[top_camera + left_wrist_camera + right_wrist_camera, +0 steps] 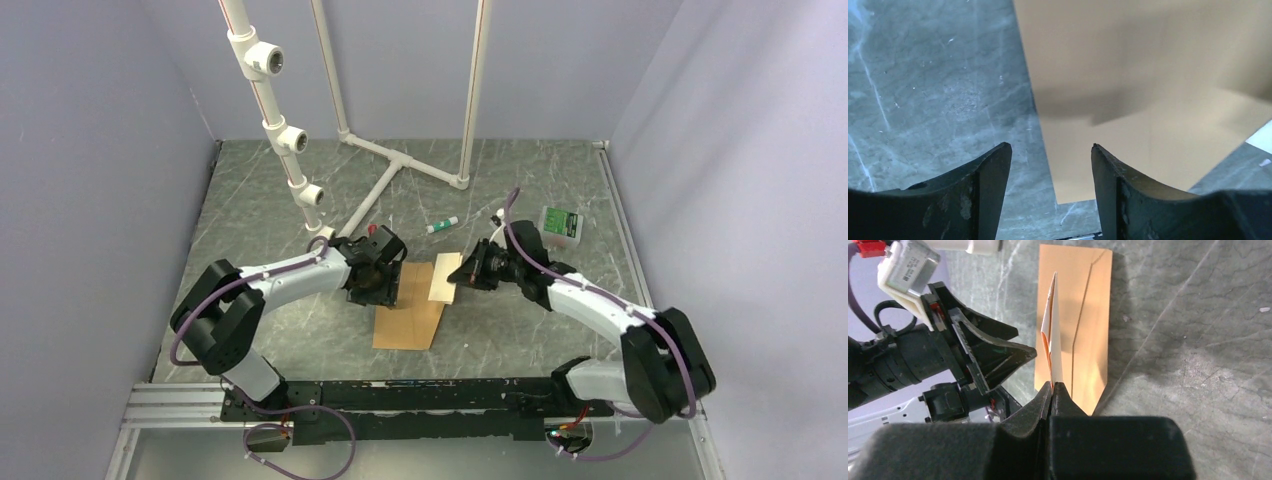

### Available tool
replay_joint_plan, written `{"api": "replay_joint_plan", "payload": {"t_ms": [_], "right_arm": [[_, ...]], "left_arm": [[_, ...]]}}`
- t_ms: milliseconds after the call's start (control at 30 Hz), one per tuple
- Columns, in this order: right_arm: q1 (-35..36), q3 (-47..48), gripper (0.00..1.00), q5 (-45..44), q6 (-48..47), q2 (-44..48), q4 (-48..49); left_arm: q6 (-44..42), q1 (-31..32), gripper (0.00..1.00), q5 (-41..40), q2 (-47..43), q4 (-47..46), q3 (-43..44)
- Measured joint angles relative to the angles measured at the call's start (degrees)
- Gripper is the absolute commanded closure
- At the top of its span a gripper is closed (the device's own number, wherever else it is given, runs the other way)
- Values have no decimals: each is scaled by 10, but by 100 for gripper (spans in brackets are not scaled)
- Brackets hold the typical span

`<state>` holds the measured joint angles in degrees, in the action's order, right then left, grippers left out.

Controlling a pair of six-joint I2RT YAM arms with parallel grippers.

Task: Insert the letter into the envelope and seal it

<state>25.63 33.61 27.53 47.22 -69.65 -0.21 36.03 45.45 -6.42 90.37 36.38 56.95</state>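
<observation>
Nothing's in yet: the right jaws pinch the letter on edge above the envelope, which lies flat on the tabletop. The left jaws gape at its edge. Inserting and sealing remain.

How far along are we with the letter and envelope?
Done: the letter is folded and pinched in the right gripper's shut jaws, held on edge over the envelope. In hand: the left gripper, jaws open, sits at the envelope's edge. Left: inserting the letter and sealing.
</observation>
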Motion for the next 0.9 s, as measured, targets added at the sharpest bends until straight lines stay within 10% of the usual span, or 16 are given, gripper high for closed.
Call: {"api": "replay_joint_plan", "payload": {"t_ms": [900], "right_arm": [[62,66,100,-6,49,-240,-28]], "left_arm": [[-17,-14,57,18,23,-18,-41]]}}
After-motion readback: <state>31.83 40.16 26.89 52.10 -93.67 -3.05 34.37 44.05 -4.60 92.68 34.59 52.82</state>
